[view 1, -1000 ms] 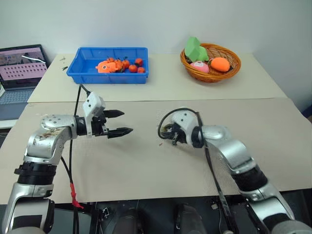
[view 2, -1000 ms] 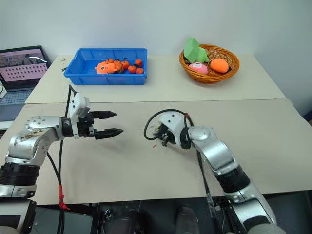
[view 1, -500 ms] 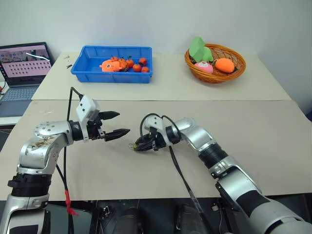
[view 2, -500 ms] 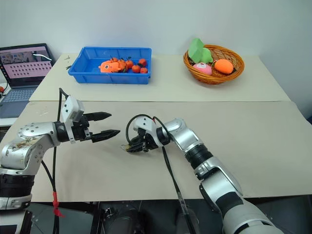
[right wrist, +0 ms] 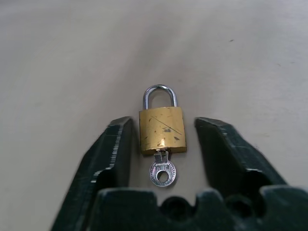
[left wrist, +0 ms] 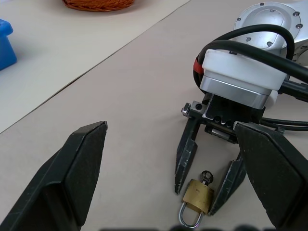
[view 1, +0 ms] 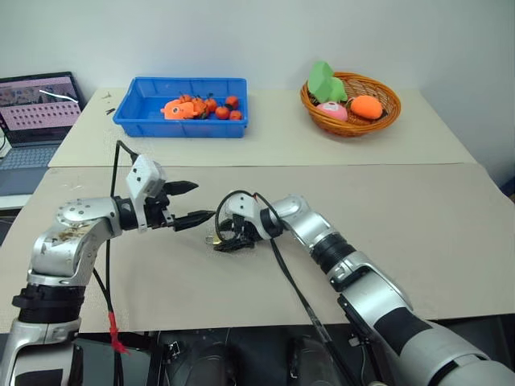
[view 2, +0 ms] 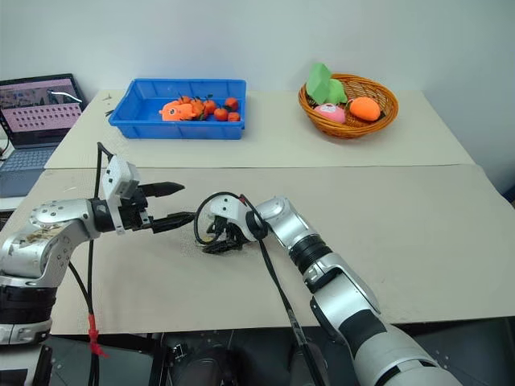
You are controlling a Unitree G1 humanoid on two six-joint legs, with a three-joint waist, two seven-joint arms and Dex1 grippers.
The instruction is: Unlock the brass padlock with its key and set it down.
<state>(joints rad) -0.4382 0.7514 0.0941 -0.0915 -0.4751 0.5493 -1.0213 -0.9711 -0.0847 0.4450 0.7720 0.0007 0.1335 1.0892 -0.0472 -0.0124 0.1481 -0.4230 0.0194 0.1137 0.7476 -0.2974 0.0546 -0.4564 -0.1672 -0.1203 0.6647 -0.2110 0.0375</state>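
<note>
Lying flat on the table [right wrist: 57,57], the brass padlock [right wrist: 162,130] sits between the right end effector [right wrist: 163,139]'s parted, untouching fingers, shackle pointing away, the key [right wrist: 162,172] in its near end; the left end effector [view 1: 201,203] hovers wide open and empty just beside.

The brass padlock [right wrist: 162,130] lies on the table [view 1: 418,217] between the 2 spread fingers of the right gripper [left wrist: 204,180], the key [right wrist: 162,173] in its base. The left gripper [view 1: 193,203] hangs just left of it. Behind stand a bin [view 1: 181,108] at left and a basket [view 1: 351,103] at right.
</note>
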